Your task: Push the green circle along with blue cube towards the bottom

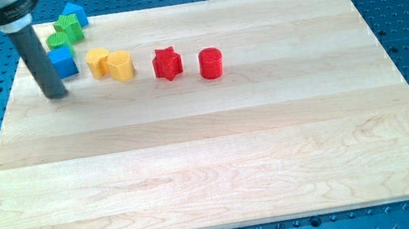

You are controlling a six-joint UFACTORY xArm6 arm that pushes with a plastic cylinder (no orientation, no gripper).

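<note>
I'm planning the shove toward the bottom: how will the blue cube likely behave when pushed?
The blue cube looks rigid with flat faces, so it should slide, not roll, on the smooth board. It seems small and light, so it may twist if struck off-centre. My tip sits at its lower left, while the green circle lies just above it.

rod [30, 43] partly covering green circle [56, 41], blue cube [63, 62]

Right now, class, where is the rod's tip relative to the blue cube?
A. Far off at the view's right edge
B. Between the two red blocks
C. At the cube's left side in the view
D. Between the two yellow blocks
C: my tip sits right beside the blue cube, on its left and slightly lower in the view.
</note>
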